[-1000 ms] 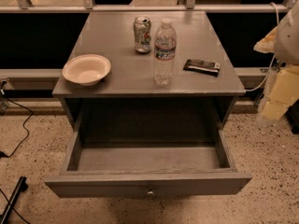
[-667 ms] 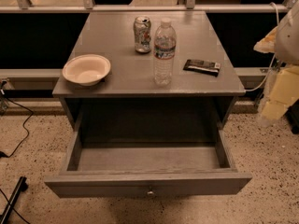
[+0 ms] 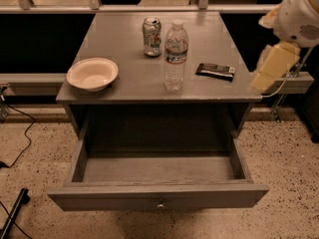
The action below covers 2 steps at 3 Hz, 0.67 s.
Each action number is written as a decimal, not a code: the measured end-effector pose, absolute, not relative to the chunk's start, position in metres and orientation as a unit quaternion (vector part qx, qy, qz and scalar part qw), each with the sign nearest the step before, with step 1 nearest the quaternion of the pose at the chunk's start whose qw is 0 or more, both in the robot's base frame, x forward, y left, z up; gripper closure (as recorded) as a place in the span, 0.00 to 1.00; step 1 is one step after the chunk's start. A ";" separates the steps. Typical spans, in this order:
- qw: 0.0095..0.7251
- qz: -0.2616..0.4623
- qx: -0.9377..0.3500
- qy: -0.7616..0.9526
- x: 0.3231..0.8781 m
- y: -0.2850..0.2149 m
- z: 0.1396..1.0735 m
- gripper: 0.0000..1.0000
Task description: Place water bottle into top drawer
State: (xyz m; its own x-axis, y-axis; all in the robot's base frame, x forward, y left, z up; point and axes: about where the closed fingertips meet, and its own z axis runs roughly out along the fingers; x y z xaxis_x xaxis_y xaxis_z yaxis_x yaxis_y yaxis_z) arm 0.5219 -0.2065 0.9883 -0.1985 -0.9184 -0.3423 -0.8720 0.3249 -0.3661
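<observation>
While your cream gripper (image 3: pixel 271 66) hung off the grey tabletop's (image 3: pixel 134 81) right edge, fully open, the clear ribbed plastic water bottle (image 3: pixel 175 54) stood upright mid-tabletop. The wide grey wooden top drawer (image 3: pixel 124 199) sat pulled open, ready for it.

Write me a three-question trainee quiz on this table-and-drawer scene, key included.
1. True or false: the water bottle already lies inside the top drawer.
2. Which thing sits nearest the left edge of the table in the camera view? A) soda can B) bowl C) dark packet
3. Fill in: the gripper hangs off the table's ___ side in the camera view, apart from the water bottle.

Key:
1. False. It stands upright on the table, and the top drawer is pulled open.
2. B.
3. Right.
</observation>
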 end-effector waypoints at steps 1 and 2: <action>0.368 -0.027 -0.568 0.736 0.593 -0.188 1.013 0.00; 0.490 0.069 -0.552 0.671 0.654 -0.150 1.025 0.00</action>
